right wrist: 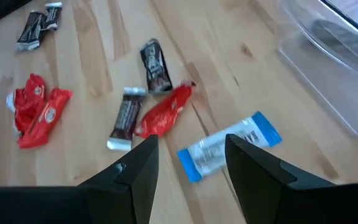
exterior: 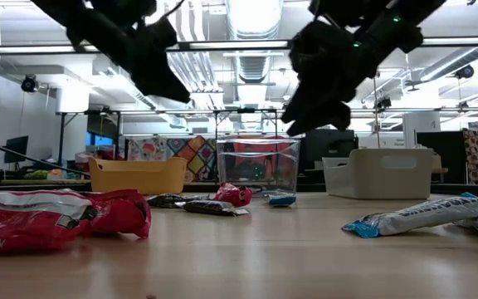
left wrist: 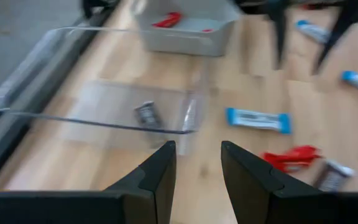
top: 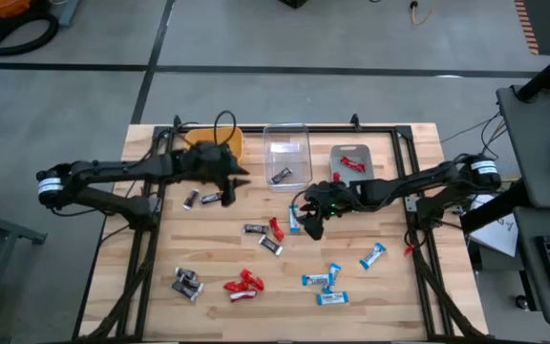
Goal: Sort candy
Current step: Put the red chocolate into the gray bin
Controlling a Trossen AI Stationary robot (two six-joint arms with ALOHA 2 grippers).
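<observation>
A: Nearest the low camera lies a red candy (exterior: pixel 52 218) on the worktop (exterior: pixel 247 257), with a blue-and-white candy (exterior: pixel 409 218) across from it.

B: And the rest of the candy?

A: Scattered over the wood. Seen from above: dark brown pieces (top: pixel 187 284) near the front left, more red ones (top: pixel 243 283) beside them, blue-and-white ones (top: pixel 325 285) front right, and a brown pair (top: pixel 201 198) just below the left arm.

B: The bins?

A: Along the far edge: a yellow bin (top: pixel 225 141), a clear bin (top: pixel 287 155) with a brown candy (top: pixel 282 176) in it, and a grey bin (top: pixel 351 160) with a red candy (top: pixel 353 163).

B: Where is the left gripper (top: pixel 233 178)?

A: Raised, just beside the clear bin, fingers a narrow gap apart, holding nothing.

B: The right gripper (top: pixel 309 223)?

A: Above the middle of the worktop, fingers parted, empty, over a blue-and-white candy (right wrist: pixel 229 147) that lies beside a red one (right wrist: pixel 164 111) and two brown ones (right wrist: pixel 155 66).
</observation>
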